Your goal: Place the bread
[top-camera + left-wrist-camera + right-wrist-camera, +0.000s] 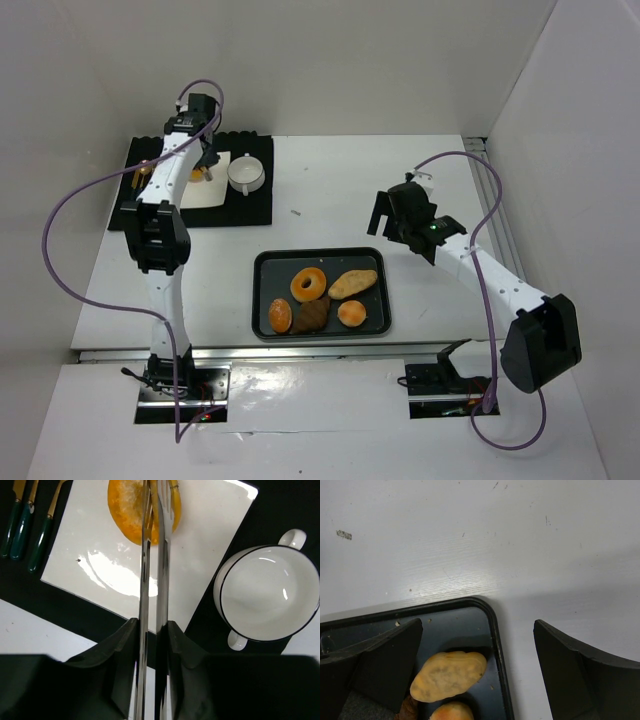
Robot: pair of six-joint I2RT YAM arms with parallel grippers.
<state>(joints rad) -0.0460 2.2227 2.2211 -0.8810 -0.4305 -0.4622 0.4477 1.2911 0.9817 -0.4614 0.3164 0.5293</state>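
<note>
White counter [340,190]: my left end effector [152,630] clamps tongs [145,580] over plated bread [127,510]; my right end effector [477,630] gapes above the tray [497,645]

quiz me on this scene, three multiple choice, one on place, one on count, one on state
1. The cup stands:
A on the black mat
B on bare table
C on a shelf

2. Count of pastries in the tray:
A three
B five
C seven

3. The right claw is:
A shut on a bun
B open
C shut on a spoon

Answers:
1 A, the top view shows black mat all round it.
2 B, five separate pieces show in the top view.
3 B, its wrist view shows a wide gap with nothing held.
</note>
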